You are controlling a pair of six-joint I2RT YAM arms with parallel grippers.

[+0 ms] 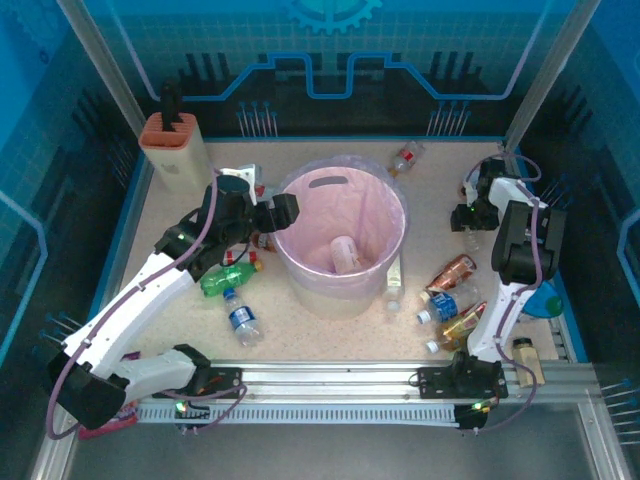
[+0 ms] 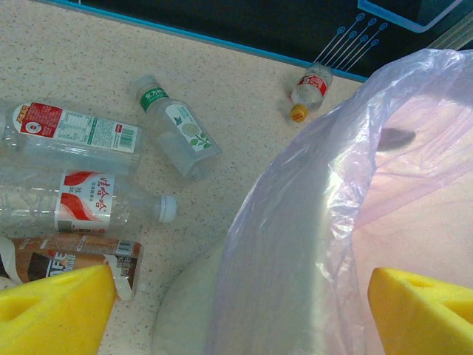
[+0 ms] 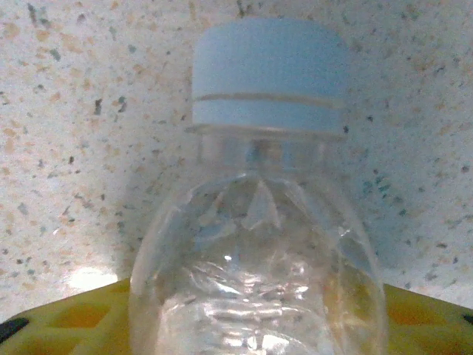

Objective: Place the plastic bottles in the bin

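Clear bottle [image 3: 259, 244], pale-blue cap, lies on the speckled table [image 3: 74, 111], between the yellow pads [image 3: 66, 318] of the right gripper [image 3: 259, 322], its lower body cut off by the frame. Left gripper [image 2: 236, 310] hangs spread wide over the rim of the pink-lined bin [image 1: 330, 295], holding nothing. One bottle [image 1: 345, 252] lies inside the bin, other bottles [image 1: 242, 322] lie around it, some partly hidden under the arms.

clear bottle [image 3: 255, 251] cut off below its shoulders by the bottom edge, brown-labelled bottle [image 2: 74, 257] cropped at the lower left edge, bin [image 2: 194, 305] running off right and bottom edges
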